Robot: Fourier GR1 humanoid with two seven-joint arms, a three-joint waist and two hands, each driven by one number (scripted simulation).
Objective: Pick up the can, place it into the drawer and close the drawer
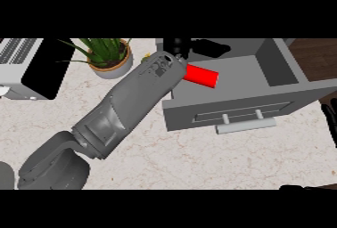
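You are looking steeply down at the marbled desk, where the grey drawer is standing pulled out, its pale bar handle facing you; the red can is lying on its side inside the drawer, on the floor of the left part, tilted a little and touching nothing but the drawer floor as far as you can see. Your left forearm is crossing the desk from the lower left and reaching over the drawer's left wall, its wrist sitting just beside the can; the black left hand is hanging over the drawer's back edge, beyond the can and not closing on it, and you cannot tell how far it is open. Your right hand is showing only at the right edge, fingers straight and holding nothing. A potted plant is standing left of the drawer; a grey appliance is sitting at the far left.
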